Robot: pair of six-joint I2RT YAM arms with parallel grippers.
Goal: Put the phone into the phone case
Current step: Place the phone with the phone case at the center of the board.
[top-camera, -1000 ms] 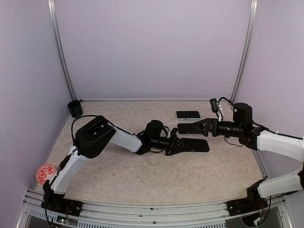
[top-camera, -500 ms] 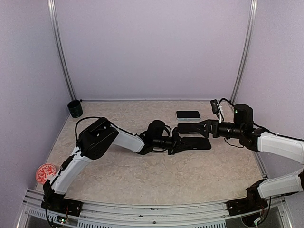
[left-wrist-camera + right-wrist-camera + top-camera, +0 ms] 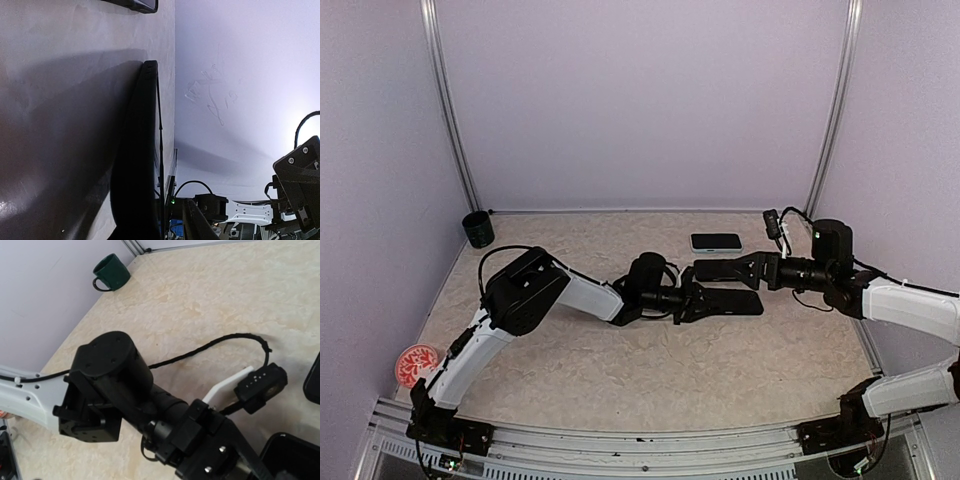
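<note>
Beige tabletop [image 3: 620, 370], phone case [image 3: 738, 303] in left fingers [image 3: 692, 301], phone [image 3: 716, 242] beyond

- And there's the phone case [image 3: 732, 303], a plain black slab, long side running left to right, right in the middle of the scene.
- Its left end is tucked into the left gripper [image 3: 692, 300], and the rest pokes out to the right.
- From the left wrist view the phone case [image 3: 142, 150] is edge-on, a thin dark profile (resting or just lifted, can't tell).
- Over to the phone [image 3: 716, 242]: smaller, a dark face with a pale rim, lying flat with its long side left to right.
- The phone sits behind the case, apart from it, with nothing touching it.
</note>
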